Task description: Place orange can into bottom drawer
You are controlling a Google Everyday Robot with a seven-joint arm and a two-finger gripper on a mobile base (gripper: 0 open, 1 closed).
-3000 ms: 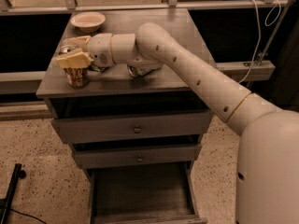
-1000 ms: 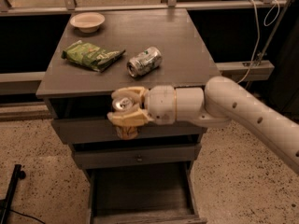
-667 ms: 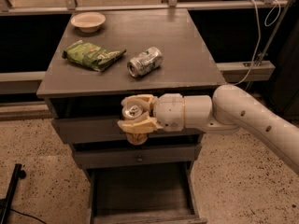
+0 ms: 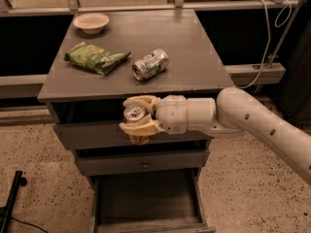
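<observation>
My gripper (image 4: 137,116) is shut on the orange can (image 4: 134,116), whose silver top with pull-tab faces up between the pale fingers (image 4: 141,102). It hangs in front of the cabinet's top drawer, just below the tabletop edge. The bottom drawer (image 4: 146,198) is pulled open directly below, its plain wooden interior showing. The can is well above the drawer.
On the cabinet top (image 4: 194,57) lie a silver-and-green can (image 4: 150,64) on its side, a green snack bag (image 4: 95,57) and a pale bowl (image 4: 91,22). The middle drawer (image 4: 143,164) with a small knob is shut. My arm (image 4: 262,123) comes in from the right.
My gripper lifted the orange can off the tabletop's left side, carried it down in front of the cabinet, and has just drifted slightly left and up above the open drawer.
</observation>
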